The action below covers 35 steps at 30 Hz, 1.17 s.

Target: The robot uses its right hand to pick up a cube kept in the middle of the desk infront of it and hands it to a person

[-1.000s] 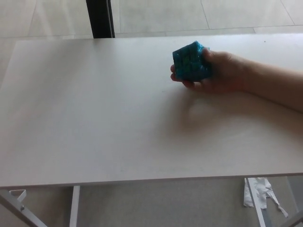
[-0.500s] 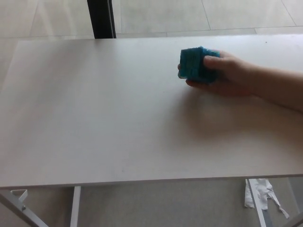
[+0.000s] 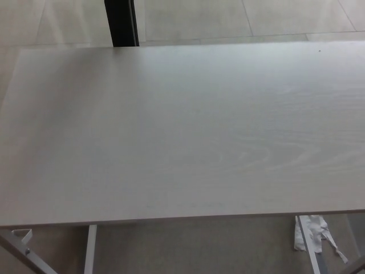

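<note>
Only the pale wooden desk fills the head view. No cube shows anywhere on it or around it. Neither of my hands nor any part of my arms is in the picture. No person's hand is in view either.
A dark post stands behind the desk's far edge at the upper left. White desk legs show below the near edge, and a crumpled white scrap lies on the floor at the lower right.
The person's hand that held the blue cube over the desk's right half has gone out of view to the right, taking the cube with it.
</note>
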Tool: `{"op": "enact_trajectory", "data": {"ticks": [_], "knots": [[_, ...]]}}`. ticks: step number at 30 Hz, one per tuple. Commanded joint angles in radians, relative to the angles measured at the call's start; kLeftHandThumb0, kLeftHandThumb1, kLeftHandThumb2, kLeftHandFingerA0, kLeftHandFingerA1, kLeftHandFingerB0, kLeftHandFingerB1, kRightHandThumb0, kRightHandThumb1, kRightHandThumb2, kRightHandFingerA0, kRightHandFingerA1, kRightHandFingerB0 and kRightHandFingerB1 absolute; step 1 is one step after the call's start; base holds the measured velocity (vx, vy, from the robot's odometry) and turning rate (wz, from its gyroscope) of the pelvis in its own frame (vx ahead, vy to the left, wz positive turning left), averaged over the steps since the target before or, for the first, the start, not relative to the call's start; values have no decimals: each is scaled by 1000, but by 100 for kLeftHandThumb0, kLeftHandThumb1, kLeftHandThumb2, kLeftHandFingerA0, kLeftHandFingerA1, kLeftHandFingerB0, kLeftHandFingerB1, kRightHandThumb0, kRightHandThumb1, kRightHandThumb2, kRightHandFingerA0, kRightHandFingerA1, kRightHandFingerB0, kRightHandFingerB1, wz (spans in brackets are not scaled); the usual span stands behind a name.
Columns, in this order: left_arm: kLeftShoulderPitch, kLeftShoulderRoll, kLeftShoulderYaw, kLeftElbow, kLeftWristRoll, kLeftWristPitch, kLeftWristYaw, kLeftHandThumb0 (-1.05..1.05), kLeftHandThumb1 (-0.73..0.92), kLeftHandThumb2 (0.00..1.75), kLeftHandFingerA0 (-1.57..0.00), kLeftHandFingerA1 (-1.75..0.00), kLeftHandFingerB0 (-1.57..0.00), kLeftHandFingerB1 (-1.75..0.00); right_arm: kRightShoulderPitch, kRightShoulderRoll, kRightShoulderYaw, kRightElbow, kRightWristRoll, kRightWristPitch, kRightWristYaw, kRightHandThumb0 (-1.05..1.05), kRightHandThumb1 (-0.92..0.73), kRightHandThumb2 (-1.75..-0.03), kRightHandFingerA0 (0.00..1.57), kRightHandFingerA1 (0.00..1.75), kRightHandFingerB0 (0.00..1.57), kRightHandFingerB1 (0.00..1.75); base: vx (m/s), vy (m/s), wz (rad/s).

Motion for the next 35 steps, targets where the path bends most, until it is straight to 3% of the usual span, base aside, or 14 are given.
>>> {"op": "enact_trajectory", "data": {"ticks": [1,2,3,4,7,8,9,17,20,21,27,29,32,35], "knots": [[1,22,-7,3,1,10,7,-63,49,55,-77,-55,-67,-41,5,-35,29,3,27,-17,35,-41,-61,-57,69,70,41,40,0,0,0],[-2,22,-2,0,-5,13,3,-61,48,56,-77,-56,-65,-41,2,-36,35,1,28,-14,36,-40,-61,-57,71,74,42,41,0,0,0],[-6,22,-1,-2,-8,17,4,-64,37,80,-69,-63,-59,-54,-1,-38,37,0,32,-5,40,-40,-62,-57,70,73,41,40,0,0,0],[-11,23,-1,-3,-8,22,9,-59,49,56,-70,-50,-63,-41,-5,-40,38,0,40,7,44,-38,-61,-57,67,68,42,41,0,0,0],[-16,22,0,1,-9,25,11,-61,48,56,-71,-51,-66,-41,-5,-45,44,4,47,13,53,-39,-61,-57,64,67,42,40,0,0,0],[-12,25,-6,2,-1,19,7,-64,38,80,-68,-62,-60,-54,0,-45,48,2,47,14,50,-39,-60,-57,65,67,43,40,0,0,0],[-11,27,-8,1,1,16,0,-64,48,56,-78,-56,-63,-40,0,-44,50,0,50,16,56,-39,-61,-57,65,64,43,40,0,0,0],[-10,34,-8,3,-4,23,-1,-64,47,56,-77,-55,-65,-41,22,-32,95,-17,31,-49,35,-50,-49,-81,61,71,33,48,0,0,0],[5,34,-6,4,-6,14,-14,-64,48,56,-77,-56,-65,-41,36,-33,118,-16,25,-73,40,-51,-48,-80,65,79,29,46,0,0,0],[15,33,-3,6,-10,10,-22,-65,47,55,-78,-56,-63,-41,41,-37,126,-8,24,-76,46,-44,-60,-58,69,84,35,33,0,0,0],[80,36,-1,4,-3,-1,-31,-63,48,56,-80,-58,-63,-41,101,-32,133,6,49,-109,79,-44,-55,-56,72,69,36,32,0,0,0],[73,39,-3,1,-3,0,-34,-66,47,56,-78,-58,-64,-41,92,-27,131,6,54,-120,72,-42,-53,-57,86,128,35,34,0,0,0],[50,50,-8,0,-1,15,-28,-61,48,56,-68,-52,-61,-41,72,-22,130,19,61,-91,54,-41,-54,-58,90,141,38,34,0,0,0],[37,48,-15,8,4,14,-26,-63,47,56,-69,-51,-58,-40,75,-32,156,27,32,-127,42,-42,-57,-57,72,101,40,33,0,0,0]]}}
